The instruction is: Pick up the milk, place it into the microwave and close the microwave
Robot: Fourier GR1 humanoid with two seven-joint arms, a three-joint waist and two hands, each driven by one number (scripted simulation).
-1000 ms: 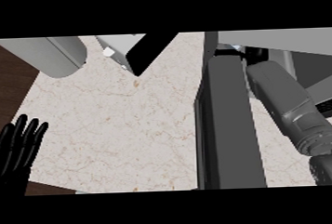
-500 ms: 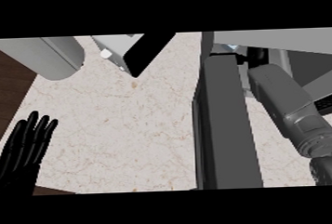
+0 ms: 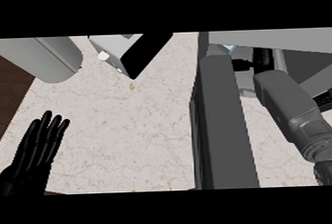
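My left hand (image 3: 34, 153) is showing at the near left over the pale counter (image 3: 128, 129). Its fingers are straight and lying close together, holding nothing. Compared with a second ago it is standing a little more to the right and further in from the left edge; its wrist is cut off at the near edge. To the right, the dark microwave door (image 3: 223, 130) is standing open on its edge, running from near to far, and it is looking the same as before. Just right of it my right forearm (image 3: 289, 107) is reaching to the far side, almost where it was before. At its far end only a black part of my right hand (image 3: 263, 59) is showing, so I cannot tell if it is holding something or not. Beside it a small pale patch (image 3: 226, 47) is peeking out behind the door's far end; this is perhaps the milk, but I cannot be sure. At the far left a grey rounded object (image 3: 47, 60) and a white and black object (image 3: 129, 52) are cut off by the edge.
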